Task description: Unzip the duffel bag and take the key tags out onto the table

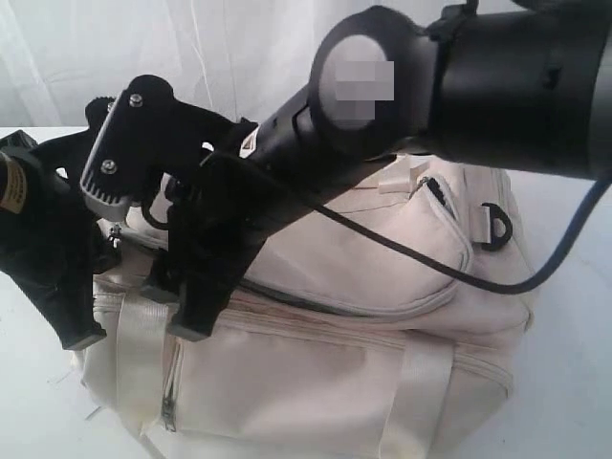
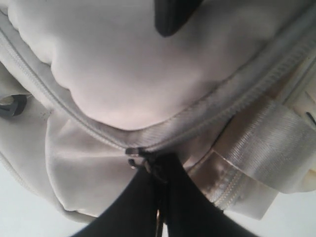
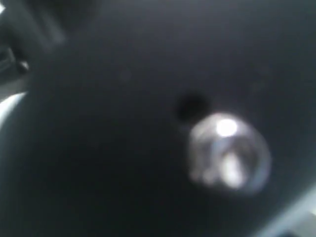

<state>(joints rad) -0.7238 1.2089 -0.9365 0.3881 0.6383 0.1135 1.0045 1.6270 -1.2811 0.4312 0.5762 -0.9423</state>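
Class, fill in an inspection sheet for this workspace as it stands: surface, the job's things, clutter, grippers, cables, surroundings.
Surface: white table, plain where it shows.
Job's things: duffel bag sits on the table; its zipper is closed where the left wrist view shows it. Key tags: nothing seen.
Clutter: nothing seen.
Grippers: left gripper, jaws shut on the zipper pull. Right gripper over the bag's top, jaws unclear; its wrist view is dark and blurred.
Cables: black cable hangs across the bag in the exterior view.
Surroundings: white curtain behind.
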